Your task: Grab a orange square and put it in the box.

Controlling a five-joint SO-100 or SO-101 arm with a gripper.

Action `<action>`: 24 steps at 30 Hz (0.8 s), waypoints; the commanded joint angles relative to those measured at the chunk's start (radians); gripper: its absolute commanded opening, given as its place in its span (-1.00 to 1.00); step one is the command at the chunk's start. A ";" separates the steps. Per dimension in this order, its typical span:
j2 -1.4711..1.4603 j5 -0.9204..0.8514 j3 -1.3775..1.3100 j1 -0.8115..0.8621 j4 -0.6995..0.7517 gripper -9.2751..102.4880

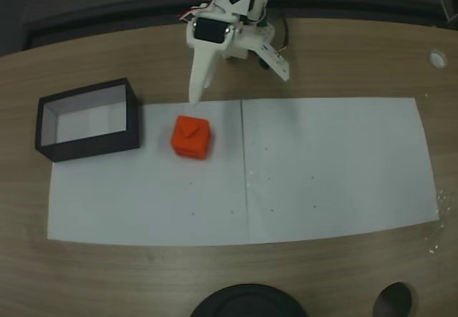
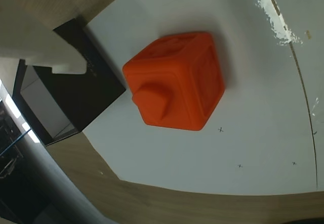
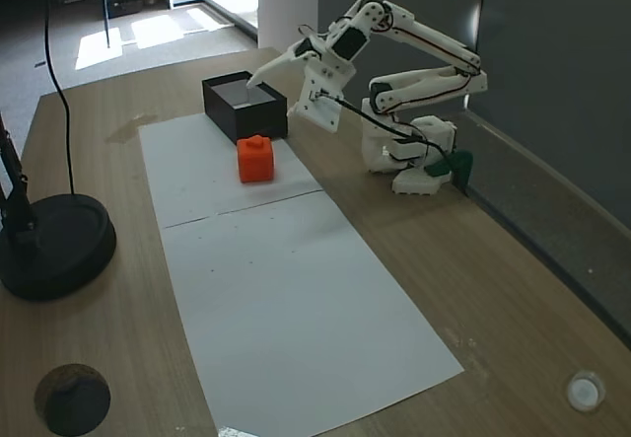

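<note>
The orange square point(image 1: 191, 137) sits on white paper just right of the box point(image 1: 93, 146) in a fixed view. It has a small raised knob on top, seen close in the wrist view point(image 2: 177, 85). The box point(image 3: 246, 117) has black walls and a pale inside. My gripper point(image 1: 238, 82) hangs open above the table's far side, behind the orange square and apart from it, with nothing between its fingers. Its long white finger point(image 1: 198, 81) points down toward the paper's edge. In another fixed view the gripper point(image 3: 286, 99) hovers beside the box, behind the orange square point(image 3: 255, 158).
Two white paper sheets point(image 1: 329, 167) cover the middle of the wooden table. A black round stand base point(image 3: 49, 245) sits at the near edge, with a dark hole point(image 1: 393, 301) in the tabletop close by. A small white cap point(image 1: 437, 58) lies at the far right.
</note>
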 commanded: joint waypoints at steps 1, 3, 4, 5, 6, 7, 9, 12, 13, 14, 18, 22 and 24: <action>-0.156 0.000 -0.163 0.005 0.034 -0.25; -0.284 0.000 -0.232 0.006 0.066 -0.25; -0.345 0.000 -0.261 0.006 0.074 -0.24; -0.403 0.000 -0.285 0.008 0.078 -0.23; -0.459 0.002 -0.305 0.008 0.078 -0.21; -0.508 0.003 -0.322 0.008 0.077 -0.21; -0.600 0.006 -0.351 0.005 0.071 -0.21; -0.709 0.006 -0.391 0.008 0.066 -0.21; -0.733 0.006 -0.405 0.009 0.064 -0.21; -0.755 0.006 -0.419 0.011 0.064 -0.21; -0.813 0.006 -0.426 0.011 0.026 -0.21; -0.865 0.008 -0.422 0.012 -0.014 -0.21; -0.891 0.008 -0.422 0.012 -0.021 -0.21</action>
